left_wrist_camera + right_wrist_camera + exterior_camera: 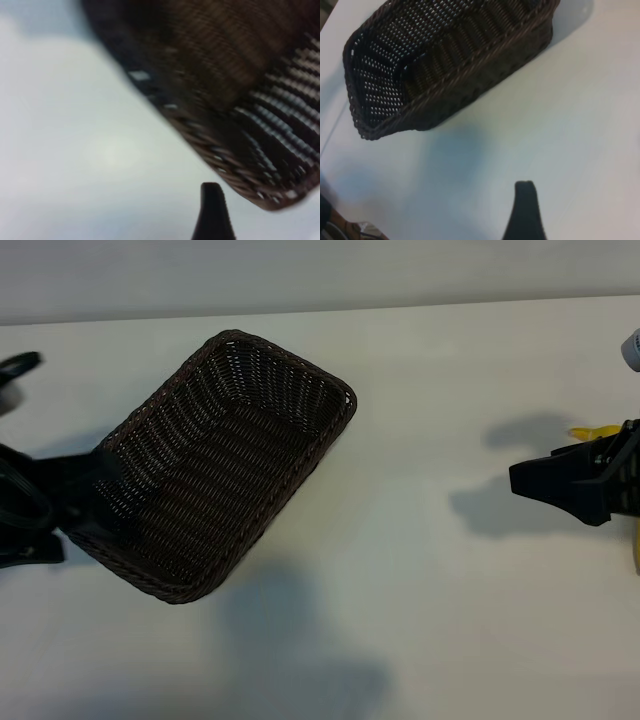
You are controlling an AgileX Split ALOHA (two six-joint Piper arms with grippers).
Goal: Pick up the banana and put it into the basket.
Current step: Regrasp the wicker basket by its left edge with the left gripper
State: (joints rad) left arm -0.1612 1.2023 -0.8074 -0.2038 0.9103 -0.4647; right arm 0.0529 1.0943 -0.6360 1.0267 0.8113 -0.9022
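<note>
- Exterior view from above: the basket (pixel 215 465), dark brown wicker with rounded corners and a braided rim, sits tilted on the white tabletop (pixel 420 570), its near-left end beside the left tool (pixel 30 510), whose fingers stand apart.
- Broad bare tabletop separates the basket from the right tool (pixel 545 480), well apart at the right edge, its fingers open and holding nothing.
- Only a smooth yellow tip of the banana (pixel 593 431) and a bit more yellow below it show behind the right tool, by the tabletop's right edge.
- Right wrist view: the open weave of the basket's wall lets light through.
</note>
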